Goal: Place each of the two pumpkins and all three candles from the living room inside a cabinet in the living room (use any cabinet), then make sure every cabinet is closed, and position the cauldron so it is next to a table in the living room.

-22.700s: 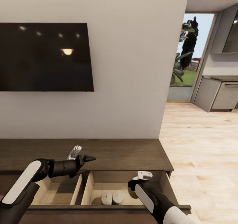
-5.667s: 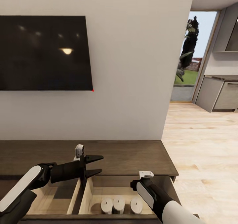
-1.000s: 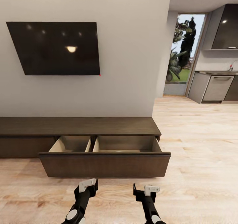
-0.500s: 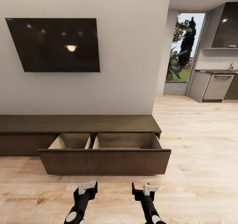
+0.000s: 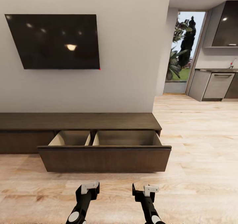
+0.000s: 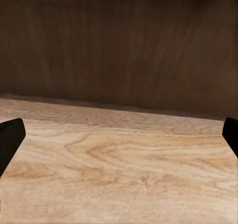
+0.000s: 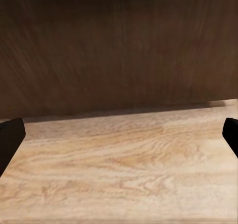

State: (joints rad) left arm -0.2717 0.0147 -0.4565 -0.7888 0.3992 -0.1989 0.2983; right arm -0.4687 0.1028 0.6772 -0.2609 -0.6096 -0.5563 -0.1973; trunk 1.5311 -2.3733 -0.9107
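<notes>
The cabinet [image 5: 79, 121] is a long, low dark-brown unit against the wall. Its wide drawer [image 5: 104, 157] stands pulled out, showing two pale compartments whose floors are hidden behind the drawer front. My left gripper [image 5: 87, 188] and right gripper [image 5: 143, 189] hover low over the floor, short of the drawer front, both pointing at it. The left wrist view shows the left gripper [image 6: 119, 139] open, with the drawer front [image 6: 119, 45] ahead. In the right wrist view the right gripper [image 7: 119, 137] is likewise open and empty. Pumpkins, candles, cauldron and table are out of view.
A black TV [image 5: 54, 42] hangs on the wall above the cabinet. Light wood floor [image 5: 198, 151] stretches to the right toward a kitchen with grey cupboards [image 5: 216, 86] and a glass door [image 5: 185, 52].
The whole picture has shifted slightly, so the camera moved: the cabinet and TV sit a little higher. Seconds ago both arms were over the open drawer; they are now drawn back, short of it.
</notes>
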